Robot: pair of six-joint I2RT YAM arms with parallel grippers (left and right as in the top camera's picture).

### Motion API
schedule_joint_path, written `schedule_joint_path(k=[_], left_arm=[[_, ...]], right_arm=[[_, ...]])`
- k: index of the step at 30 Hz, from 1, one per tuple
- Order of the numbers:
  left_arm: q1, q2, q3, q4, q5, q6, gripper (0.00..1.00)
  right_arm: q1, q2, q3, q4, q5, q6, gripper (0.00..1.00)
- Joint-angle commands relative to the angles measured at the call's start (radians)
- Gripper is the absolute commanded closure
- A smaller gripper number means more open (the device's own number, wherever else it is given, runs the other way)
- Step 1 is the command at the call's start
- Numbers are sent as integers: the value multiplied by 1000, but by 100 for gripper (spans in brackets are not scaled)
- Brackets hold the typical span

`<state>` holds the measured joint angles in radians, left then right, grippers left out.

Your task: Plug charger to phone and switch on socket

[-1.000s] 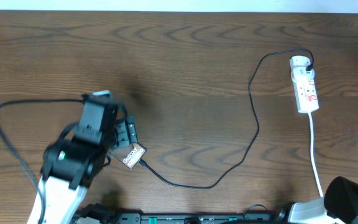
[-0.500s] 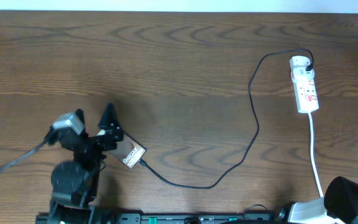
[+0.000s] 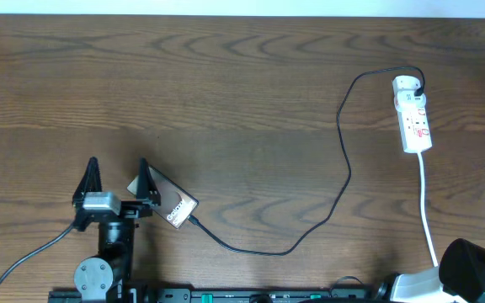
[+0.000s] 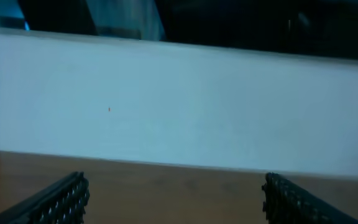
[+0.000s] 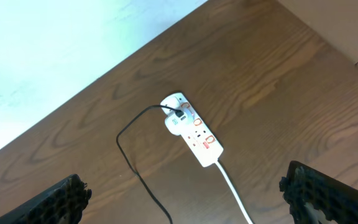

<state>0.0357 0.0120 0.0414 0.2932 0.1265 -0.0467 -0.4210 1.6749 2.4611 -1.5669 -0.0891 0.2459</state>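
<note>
Left gripper (image 3: 116, 183) has swung back just beside the phone (image 3: 172, 205), jaws wide and empty. Right gripper (image 5: 185, 185) is open, high above the socket (image 5: 193, 137). Risk: a sloppy switch press shoves the strip and tugs the charger (image 3: 344, 160) loose.

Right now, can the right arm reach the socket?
Probably yes: the right gripper is open and the socket lies unobstructed ahead of it; only its white cord and the charger lie flat nearby.

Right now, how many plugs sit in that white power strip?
1: a white charger plug with a black cable at the rounded end of the white elongated power strip; other outlets look empty.
</note>
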Motion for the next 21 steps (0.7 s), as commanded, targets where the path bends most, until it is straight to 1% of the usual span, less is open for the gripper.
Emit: schedule_joint_path(k=[1,3,5,7,10,11,13,14,18,21], left_arm=[[12,-11,-6,-58,56,95,12],[12,-11,-6,-110,55,94,12],[12,-11,-11,-158,27,49,12],[12,-11,-31,-180,-31,-45,12],[12,-11,-37,-287,-139,-221,12],[12,-11,-37,-320,-163,-247,12],[12,-11,-37,-370,-175,-238,12],[11,-11,-37,-367,-168,-195,12],[11,-11,-37,-370,-158,-106,12],[11,-11,-37,-372,-153,-67,12]], right_arm=[[6,-8,8,0,8,11,1],[6,-8,8,0,8,11,1],[6,-8,8,-1,8,11,1],[6,-8,8,0,8,11,1],[6,-8,8,-1,8,11,1],[6,-8,8,-1,8,11,1],[6,-8,8,0,8,11,1],[6,-8,8,-1,8,11,1],[6,-8,8,0,8,11,1],[6,-8,8,-1,8,11,1]])
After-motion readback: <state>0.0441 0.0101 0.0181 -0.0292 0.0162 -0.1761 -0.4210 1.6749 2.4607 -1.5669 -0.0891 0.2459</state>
